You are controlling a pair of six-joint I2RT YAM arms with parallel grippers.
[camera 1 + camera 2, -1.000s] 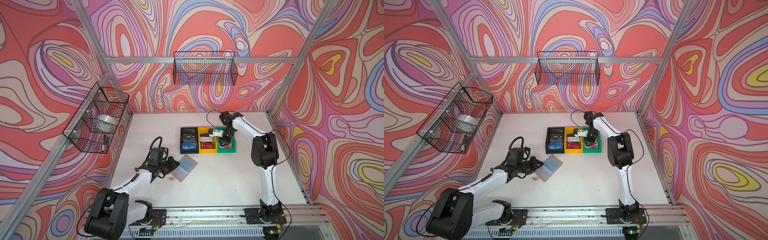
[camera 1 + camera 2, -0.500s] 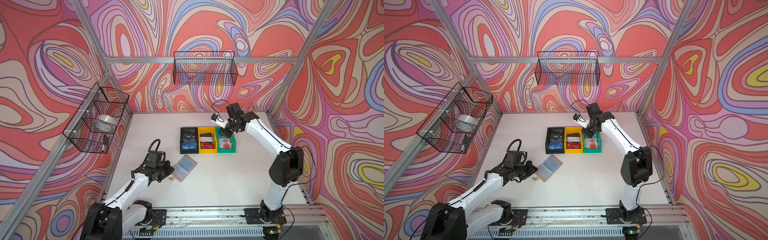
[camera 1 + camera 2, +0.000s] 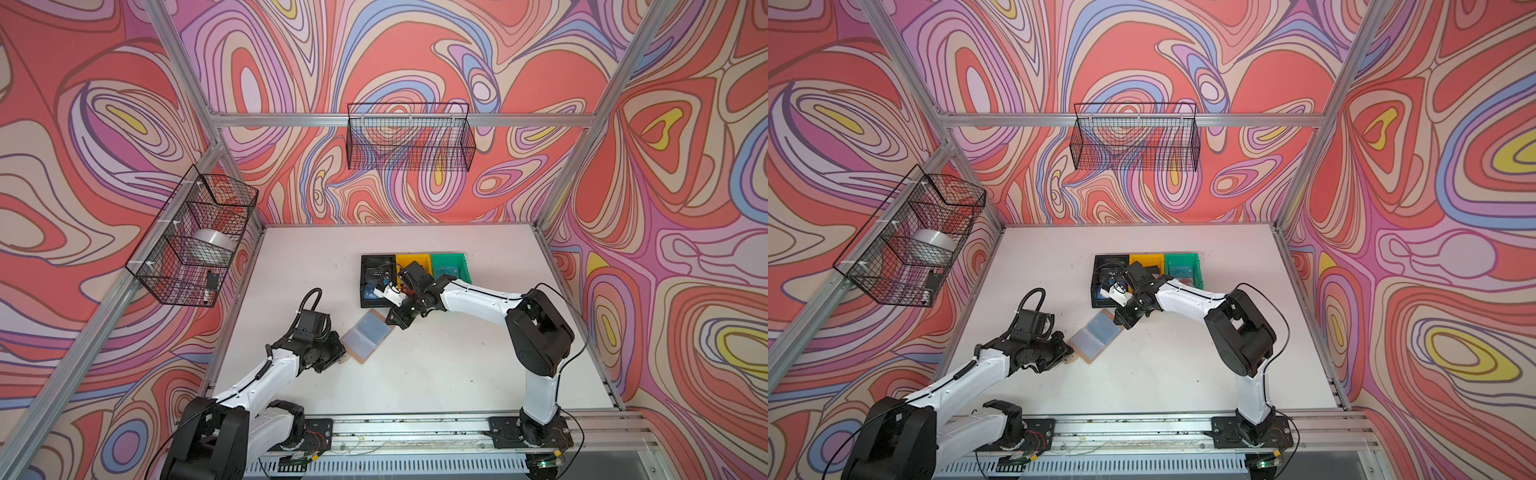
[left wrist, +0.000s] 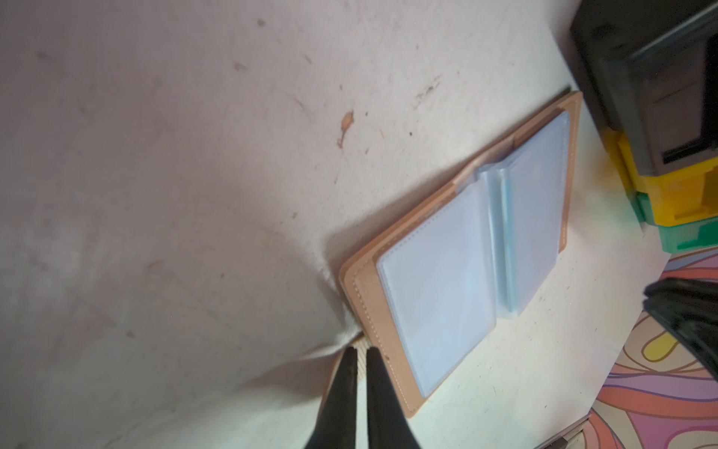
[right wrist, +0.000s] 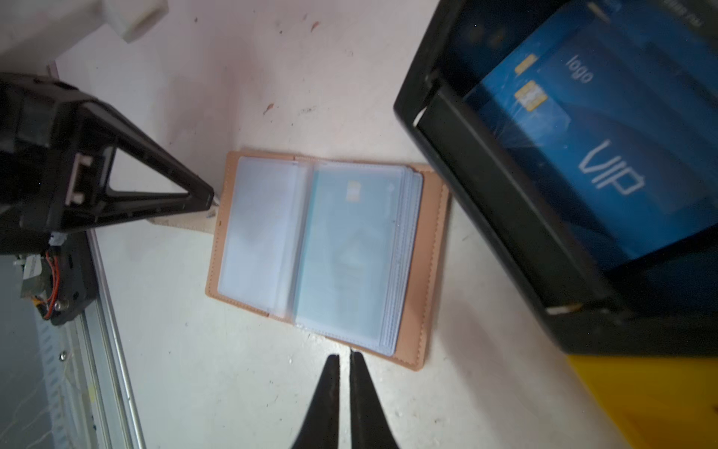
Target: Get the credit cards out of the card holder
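Since a second ago the right arm has swung away from the green bin (image 3: 449, 268) and come over beside the card holder (image 5: 326, 252). The holder lies open on the surface (image 3: 436, 365), just in front of the black bin (image 5: 485, 186). One pale card (image 5: 349, 248) with a chip shows through the top clear sleeve of the thicker stack of pages. The blue VIP card (image 5: 606, 155) already lies in the black bin.

The left tool (image 4: 359, 357) is pinched on the snap strap (image 5: 182, 223) at the holder's outer edge, anchoring it. The right tool (image 5: 345, 359) hovers just off the holder's near edge, jaws almost together with nothing between them.

The step in hand looks like drawing out that pale card. To do it well, the jaws should part a little and catch the card's edge alone — not the plastic. The pull should run flat along the sleeve while the left tool keeps the strap taut against it. Which side the sleeve opens on I cannot tell.
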